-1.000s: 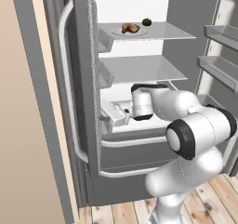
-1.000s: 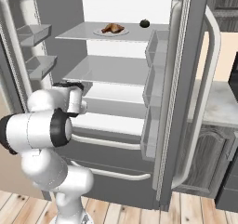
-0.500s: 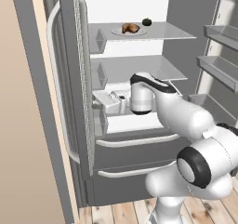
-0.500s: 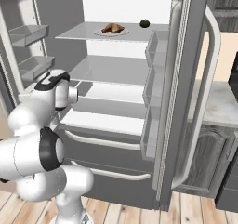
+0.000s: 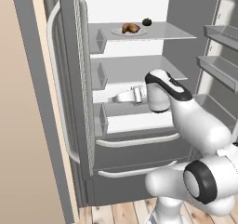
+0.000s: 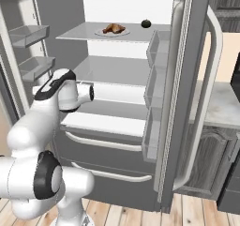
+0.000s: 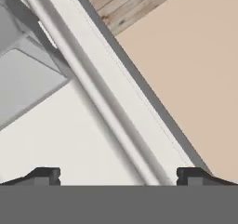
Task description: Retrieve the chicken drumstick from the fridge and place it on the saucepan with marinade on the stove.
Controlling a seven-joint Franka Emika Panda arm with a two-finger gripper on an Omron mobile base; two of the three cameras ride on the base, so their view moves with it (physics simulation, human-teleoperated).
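Observation:
The fridge (image 5: 139, 65) (image 6: 117, 75) stands with both doors open. On its top shelf a white plate carries the golden-brown chicken drumstick (image 5: 130, 29) (image 6: 114, 28). My gripper (image 5: 116, 98) hangs two shelves lower, in front of the lower shelf, and points left at the left door's inner side. In the hand view my gripper (image 7: 118, 175) is open with nothing between its dark fingertips (image 7: 44, 174), and it faces the door's edge, the wood floor and a beige wall. The saucepan, marinade and stove are out of view.
A small dark round fruit (image 5: 147, 21) (image 6: 146, 23) sits behind the plate. Door bins (image 6: 154, 86) (image 5: 218, 35) jut from both open doors beside my arm. Two drawers (image 5: 135, 158) close the fridge's bottom. A pale counter (image 6: 218, 110) lies to the right.
My arm has folded down and back at the elbow. The hand rose slightly from the drawer's level toward the lower shelf, still pointing left. The jaws stayed open.

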